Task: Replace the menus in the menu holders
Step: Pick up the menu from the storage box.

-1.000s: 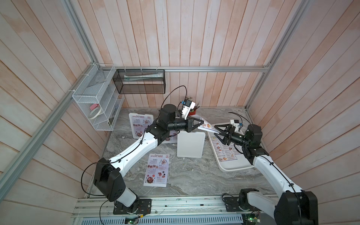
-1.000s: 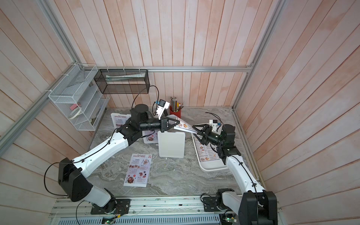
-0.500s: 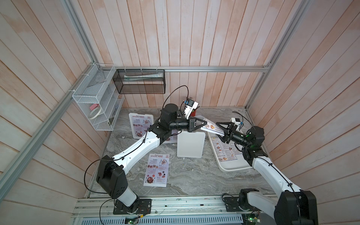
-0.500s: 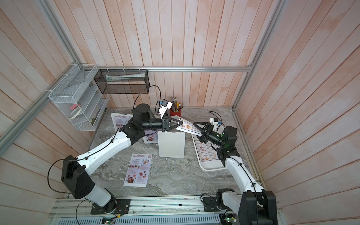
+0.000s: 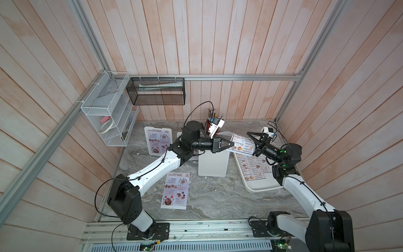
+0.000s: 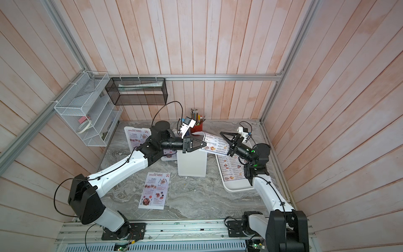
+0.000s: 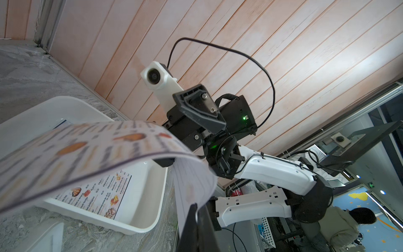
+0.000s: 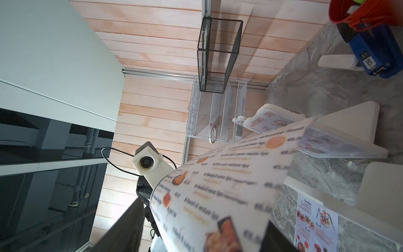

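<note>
Menu (image 5: pixel 241 143), price-list kind with small food photos, up in the air above middle holder (image 5: pixel 212 165), bowed, clear of worktop (image 5: pixel 218 196). Pinched at one edge by left gripper (image 5: pixel 233 144), fingers (image 7: pixel 190 227) closed tight on the paper. Opposite edge between the jaws of right gripper (image 5: pixel 251 143), spread wide on either side of it; contact with the paper not discernible. At mid-worktop, middle holder upright, blank back toward front edge. Near back-left corner, second holder (image 5: pixel 158 140), upright, showing a red-titled menu. Just behind left arm, third holder (image 6: pixel 168 156), mostly hidden. Flat near front edge, loose menu (image 5: pixel 175 191), red-titled with food photos. Along right edge, tray (image 5: pixel 265 188); inside it, flat, further menus (image 5: pixel 254 169) of the price-list kind. At back edge, red pen cup (image 6: pixel 197 128), pens upright in it.
</note>
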You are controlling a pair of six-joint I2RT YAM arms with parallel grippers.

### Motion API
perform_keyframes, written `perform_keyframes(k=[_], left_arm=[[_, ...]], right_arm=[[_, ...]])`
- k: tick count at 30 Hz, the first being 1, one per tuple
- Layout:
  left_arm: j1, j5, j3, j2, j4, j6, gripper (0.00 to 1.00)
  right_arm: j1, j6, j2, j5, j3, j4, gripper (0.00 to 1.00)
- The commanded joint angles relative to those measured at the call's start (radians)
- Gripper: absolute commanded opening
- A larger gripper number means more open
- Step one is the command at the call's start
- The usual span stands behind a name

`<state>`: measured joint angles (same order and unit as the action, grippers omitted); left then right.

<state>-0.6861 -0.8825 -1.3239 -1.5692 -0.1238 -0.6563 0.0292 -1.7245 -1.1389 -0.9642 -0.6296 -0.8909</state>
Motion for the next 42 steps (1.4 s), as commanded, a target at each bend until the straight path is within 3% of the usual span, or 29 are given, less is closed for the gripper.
perform_keyframes(k=[1, 10, 15, 20, 28, 35, 42], left_arm=[[-0.003, -0.01, 0.022, 0.048, -0.006, -0.019, 0.0], [-0.003, -0.025, 0.104, 0.118, 0.053, -0.028, 0.0], [-0.003, 0.013, 0.151, 0.159, 0.086, -0.029, 0.0], [-0.003, 0.076, 0.196, 0.19, 0.124, -0.018, 0.0], [0.004, 0.159, 0.245, 0.207, 0.147, -0.02, 0.0], [0.018, 0.162, 0.281, 0.213, 0.106, -0.045, 0.0], [0.023, 0.154, 0.288, 0.211, 0.082, -0.057, 0.0]], right_arm=[[-0.018, -0.022, -0.004, -0.012, 0.022, -0.113, 0.7], [-0.033, -0.004, -0.005, -0.025, 0.031, -0.248, 0.67], [-0.046, 0.018, -0.016, -0.042, 0.022, -0.235, 0.55], [-0.051, 0.107, -0.012, -0.053, -0.019, -0.104, 0.39], [-0.049, 0.286, 0.027, -0.017, -0.072, 0.2, 0.24], [-0.047, 0.41, 0.042, 0.0, -0.109, 0.366, 0.18], [-0.027, 0.448, 0.036, -0.008, -0.123, 0.394, 0.16]])
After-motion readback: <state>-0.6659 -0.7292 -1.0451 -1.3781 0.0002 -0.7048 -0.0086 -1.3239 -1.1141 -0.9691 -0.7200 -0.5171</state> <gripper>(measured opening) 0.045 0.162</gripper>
